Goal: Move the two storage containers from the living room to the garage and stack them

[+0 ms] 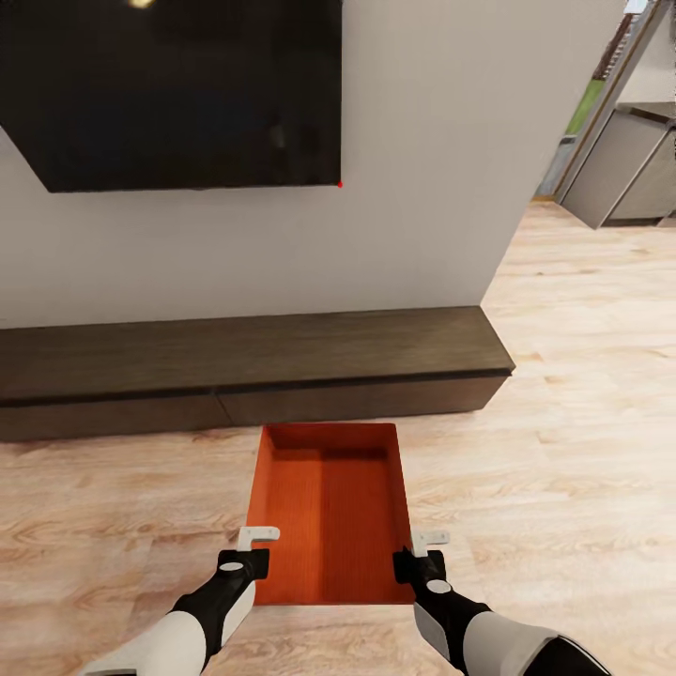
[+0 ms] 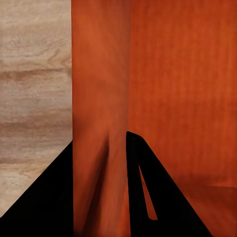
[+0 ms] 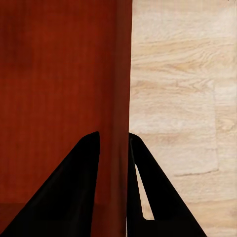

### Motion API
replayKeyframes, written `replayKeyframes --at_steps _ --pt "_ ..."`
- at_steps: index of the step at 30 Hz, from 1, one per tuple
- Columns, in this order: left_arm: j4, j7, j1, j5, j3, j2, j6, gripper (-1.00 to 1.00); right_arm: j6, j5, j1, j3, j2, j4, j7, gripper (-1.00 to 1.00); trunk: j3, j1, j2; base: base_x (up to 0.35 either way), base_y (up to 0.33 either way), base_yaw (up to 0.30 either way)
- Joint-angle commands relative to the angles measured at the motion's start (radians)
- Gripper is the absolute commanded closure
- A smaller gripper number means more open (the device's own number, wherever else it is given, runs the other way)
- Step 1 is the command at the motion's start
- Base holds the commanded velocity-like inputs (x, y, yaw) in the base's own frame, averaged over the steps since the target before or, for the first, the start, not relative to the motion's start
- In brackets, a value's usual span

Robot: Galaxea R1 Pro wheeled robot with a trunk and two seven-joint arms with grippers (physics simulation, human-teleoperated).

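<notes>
Light wood plank floor [image 1: 563, 451] throughout, dark low TV cabinet [image 1: 244, 366] under a black wall TV [image 1: 178, 89]. Orange-red storage container [image 1: 329, 512] just before the cabinet, left gripper [image 1: 252, 549] and right gripper [image 1: 424, 552] each clamped narrow over a side wall.

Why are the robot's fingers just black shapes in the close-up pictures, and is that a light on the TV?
Left wrist view: fingers so near and unlit, they render plain black. Right wrist view: the same. Head view: a lamp's soft glare on the TV, a faint reflection lower down.
</notes>
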Motion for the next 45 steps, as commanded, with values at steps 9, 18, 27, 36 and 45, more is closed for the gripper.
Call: replayKeyframes --at_steps 9,18,27,36,45 --pt "-0.003 0.021 0.000 -0.025 0.029 -0.003 0.005 1.00 -0.006 -0.020 -0.001 -0.013 0.005 0.003 -0.006 1.00 0.014 0.000 0.000 0.000 0.000 0.000" --pt "-0.003 0.021 0.000 -0.025 0.028 -0.003 0.005 1.00 -0.006 -0.021 -0.001 -0.013 0.005 0.003 -0.006 1.00 0.029 0.000 0.000 0.000 0.000 0.000" --pt "-0.003 0.021 0.000 -0.025 0.029 -0.003 0.005 1.00 -0.006 -0.021 -0.001 -0.013 0.005 0.003 -0.006 1.00 0.043 0.000 0.000 0.000 0.000 0.000" --pt "-0.003 0.021 0.000 -0.025 0.029 -0.002 0.005 1.00 -0.007 -0.021 -0.001 -0.013 0.004 0.003 -0.006 1.00 0.054 0.000 0.000 0.000 0.000 0.000" --pt "-0.003 0.021 0.000 -0.025 0.029 -0.002 0.005 1.00 -0.008 -0.022 -0.001 -0.014 0.004 0.003 -0.006 1.00 0.063 0.000 0.000 0.000 0.000 0.000"
